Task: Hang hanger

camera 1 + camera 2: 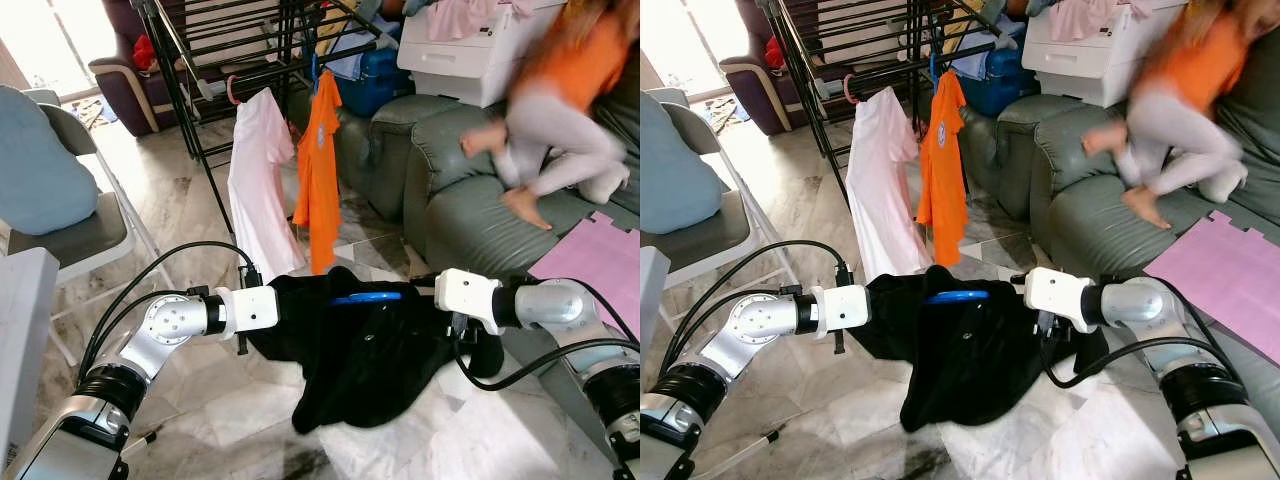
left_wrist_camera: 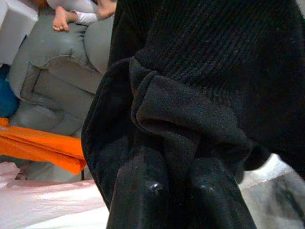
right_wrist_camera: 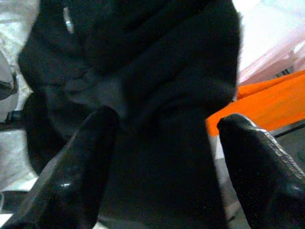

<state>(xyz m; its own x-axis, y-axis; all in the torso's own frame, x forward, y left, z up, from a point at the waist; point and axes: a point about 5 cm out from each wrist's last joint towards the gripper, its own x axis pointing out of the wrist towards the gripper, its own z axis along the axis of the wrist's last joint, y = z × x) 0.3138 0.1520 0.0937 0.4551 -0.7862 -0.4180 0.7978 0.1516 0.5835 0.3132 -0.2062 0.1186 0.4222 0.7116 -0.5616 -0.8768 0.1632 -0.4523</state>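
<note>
Hanger [image 1: 366,297] is blue, sitting inside a black garment [image 1: 370,360] that's stretched between both arms above the marble floor [image 1: 200,200]. Left gripper [image 2: 181,191] is pinched shut on a bunched fold of that black garment. Right gripper [image 3: 162,157] has its fingers [image 3: 71,171] spread wide, the cloth right in front of them. Further back, a pink shirt [image 1: 258,190] and orange shirt [image 1: 318,170] hang on the black drying rack [image 1: 240,50]. A person [image 1: 560,100] is on the grey sofa [image 1: 470,190].

We see a matt black knitted cloth garment [image 2: 228,71], ribbed and fuzzy, on a glossy blue plastic hanger [image 1: 366,297]; the glossy black fingers [image 3: 71,181]; a polished marble floor [image 1: 200,420]; a smooth grey leather sofa [image 1: 450,200].
</note>
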